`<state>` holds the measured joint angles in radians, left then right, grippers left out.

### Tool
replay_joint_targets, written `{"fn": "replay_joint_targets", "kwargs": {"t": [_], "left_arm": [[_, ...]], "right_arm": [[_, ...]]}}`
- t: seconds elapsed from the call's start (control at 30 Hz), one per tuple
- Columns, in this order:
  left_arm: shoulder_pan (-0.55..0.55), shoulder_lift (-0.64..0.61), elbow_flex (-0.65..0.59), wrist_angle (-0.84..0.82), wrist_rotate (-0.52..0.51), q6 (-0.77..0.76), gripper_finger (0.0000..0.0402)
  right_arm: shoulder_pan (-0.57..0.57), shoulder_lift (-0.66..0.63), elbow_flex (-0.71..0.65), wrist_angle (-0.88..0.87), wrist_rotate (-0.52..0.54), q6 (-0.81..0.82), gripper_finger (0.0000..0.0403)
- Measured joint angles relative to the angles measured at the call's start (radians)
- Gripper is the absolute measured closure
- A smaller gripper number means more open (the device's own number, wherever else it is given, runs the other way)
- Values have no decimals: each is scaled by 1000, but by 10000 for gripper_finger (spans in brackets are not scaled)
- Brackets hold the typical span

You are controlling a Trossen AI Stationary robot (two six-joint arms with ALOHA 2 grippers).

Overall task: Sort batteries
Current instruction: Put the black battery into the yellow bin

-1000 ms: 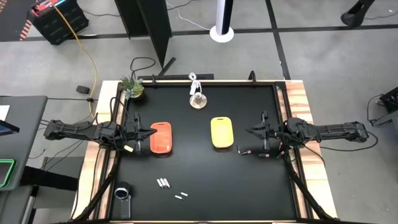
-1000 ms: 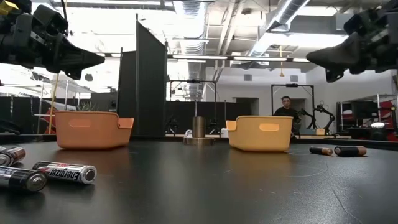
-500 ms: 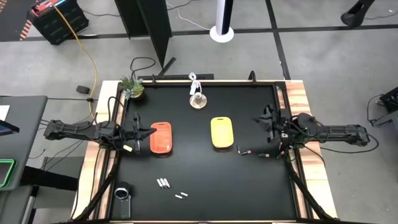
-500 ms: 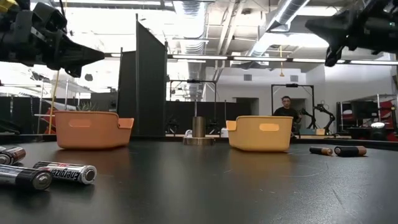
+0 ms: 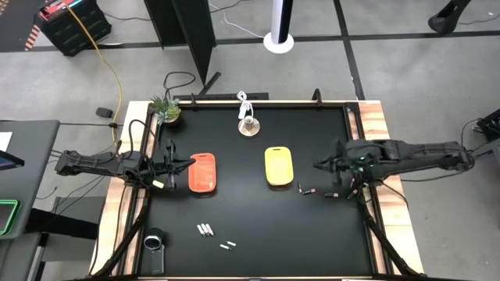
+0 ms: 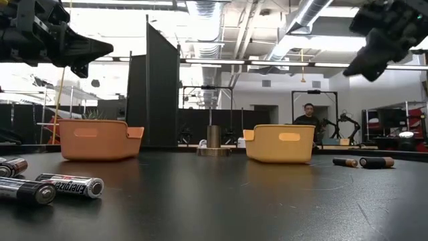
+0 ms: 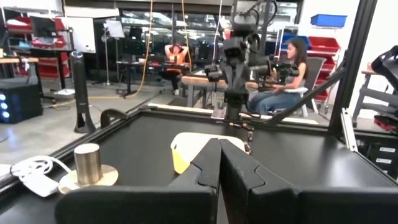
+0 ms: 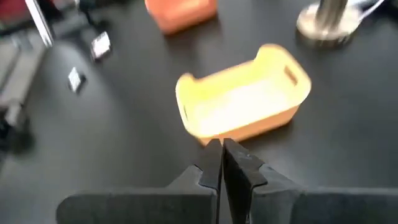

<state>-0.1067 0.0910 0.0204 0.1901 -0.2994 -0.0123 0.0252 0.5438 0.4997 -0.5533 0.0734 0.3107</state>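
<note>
Several whitish-silver batteries lie on their sides on the black table near its near-left part; they show close in the low view. A few dark batteries lie to the right of the yellow tray; two of them also show in the low view. An orange tray stands left of centre. My left gripper is shut and empty, in the air just left of the orange tray. My right gripper is shut and empty, in the air right of the yellow tray, pointing down at it.
A metal cylinder on a round base stands at the far middle, and a small plant at the far left corner. A dark round object sits at the near left edge. People sit in the room beyond the table.
My right arm has swung briefly toward the far edge and back, and its gripper has risen and tipped from level to slanting down toward the yellow tray. The batteries and trays have stayed where they were.
</note>
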Motion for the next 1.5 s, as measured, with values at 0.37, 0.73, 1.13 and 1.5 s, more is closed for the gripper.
{"fn": "replay_joint_targets", "kwargs": {"t": [0.37, 0.73, 1.13, 1.5], "left_arm": [[0, 1, 0, 1, -28, 19, 402], [0, 1, 0, 0, -31, 10, 392], [0, 1, 0, -20, -31, 15, 391], [0, 1, 0, -27, -30, 15, 391]], "right_arm": [[74, 303, 2, 11, -48, 57, 299], [146, 541, 11, 66, -22, 82, 166], [242, 816, 160, -46, 44, 81, 176], [254, 996, 227, -112, 85, 111, 190]]}}
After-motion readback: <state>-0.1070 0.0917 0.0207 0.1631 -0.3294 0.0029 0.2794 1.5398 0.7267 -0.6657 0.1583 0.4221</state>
